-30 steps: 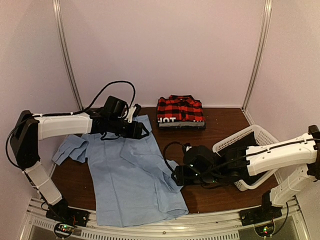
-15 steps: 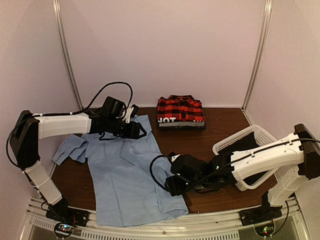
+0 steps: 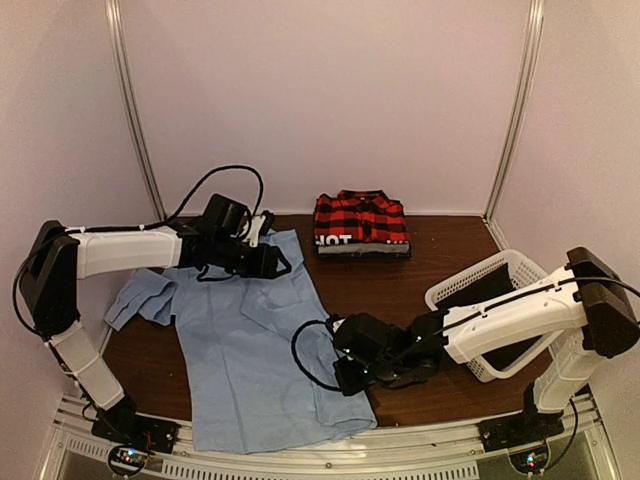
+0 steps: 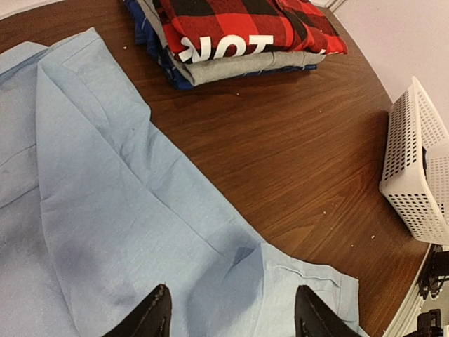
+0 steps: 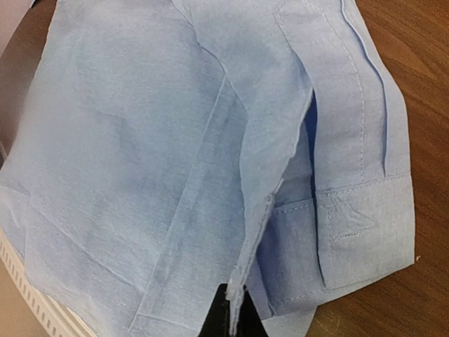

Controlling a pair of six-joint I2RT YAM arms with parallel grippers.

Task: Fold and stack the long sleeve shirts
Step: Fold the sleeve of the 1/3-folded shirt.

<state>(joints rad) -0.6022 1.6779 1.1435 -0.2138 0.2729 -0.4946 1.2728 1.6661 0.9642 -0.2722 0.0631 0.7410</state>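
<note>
Shirt being folded: The light blue shirt (image 3: 250,350) lay spread on the left half of the wooden table (image 3: 400,290). Its collar was at the far end and its hem by the near edge, so its long axis ran away from the arm bases.
Right gripper (image 3: 345,378): Clenched on the shirt's right-hand edge, just beside the sleeve cuff (image 5: 361,228).
Left gripper (image 3: 275,262): Fingers apart, gripping nothing, poised over the shirt's far right corner.
Key relation: The shirt's body lay to the left of the right gripper, which was the nearer one to that edge. A fold would likely travel leftward across the long axis.
Finished pile: The red-and-black plaid shirt (image 3: 360,218) sat folded at the table's far middle, well apart from both grippers.
</note>
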